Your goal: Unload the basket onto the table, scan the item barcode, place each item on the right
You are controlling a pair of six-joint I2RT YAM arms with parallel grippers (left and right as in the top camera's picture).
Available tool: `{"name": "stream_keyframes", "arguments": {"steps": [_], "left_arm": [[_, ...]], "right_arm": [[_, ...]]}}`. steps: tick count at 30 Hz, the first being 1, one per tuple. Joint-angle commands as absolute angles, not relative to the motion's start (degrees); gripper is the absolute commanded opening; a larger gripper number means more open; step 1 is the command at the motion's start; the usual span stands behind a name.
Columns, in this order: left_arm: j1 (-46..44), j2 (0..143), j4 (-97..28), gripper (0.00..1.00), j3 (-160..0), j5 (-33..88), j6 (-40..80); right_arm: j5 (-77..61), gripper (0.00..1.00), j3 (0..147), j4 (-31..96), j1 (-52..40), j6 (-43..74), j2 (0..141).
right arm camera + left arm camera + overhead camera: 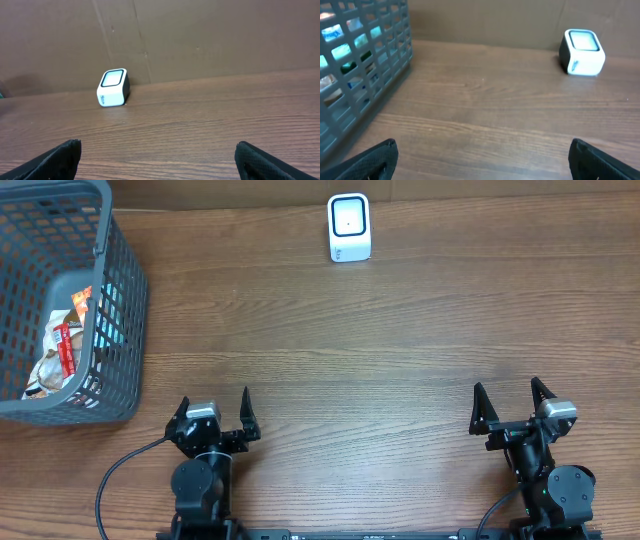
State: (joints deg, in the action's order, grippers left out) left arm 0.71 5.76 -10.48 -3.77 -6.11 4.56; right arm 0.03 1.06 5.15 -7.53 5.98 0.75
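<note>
You have a wooden table (400, 360) in front of you, bare across most of its middle. The biggest thing on it is the grey basket (125, 310), standing at the far left with its mesh wall facing the left arm.

Both arms sit at the near edge, well apart from each other. The left gripper (214, 400) is at the near left, its jaws spread wide with nothing between them. In its wrist view you see the two fingertips (375, 160) at the lower corners and bare wood between. The right gripper (507, 388) is at the near right, likewise spread wide and holding nothing. Neither touches the basket.

The white scanner (349, 227) stands upright at the far edge, near the middle, well apart from both grippers and from the basket.

The items to scan are the packets (62, 350) lying inside the basket, toward its near end. You cannot make out a barcode on them from here.
</note>
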Motion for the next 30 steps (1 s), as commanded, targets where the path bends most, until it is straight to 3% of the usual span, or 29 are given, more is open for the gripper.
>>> {"name": "stream_keyframes", "arguments": {"steps": [1,7,21,28,30], "left_arm": [[0.1,7.2,-13.9,1.00,-10.9,-6.6,5.5],[0.1,15.1,-22.4,1.00,-23.8,-5.4,7.9],[0.1,45.4,-46.7,0.99,-59.2,12.6,9.0],[0.1,50.9,-46.5,1.00,-62.9,21.4,8.6],[0.1,50.9,-45.2,0.95,-62.9,25.3,5.9]], "right_arm": [[0.4,1.00,0.5,4.8,-7.3,5.7,0.6],[0.4,1.00,0.5,4.8,-7.3,5.7,0.6],[0.4,1.00,0.5,4.8,-7.3,5.7,0.6],[0.4,1.00,0.5,4.8,-7.3,5.7,0.6],[0.4,1.00,0.5,4.8,-7.3,5.7,0.6]]}}
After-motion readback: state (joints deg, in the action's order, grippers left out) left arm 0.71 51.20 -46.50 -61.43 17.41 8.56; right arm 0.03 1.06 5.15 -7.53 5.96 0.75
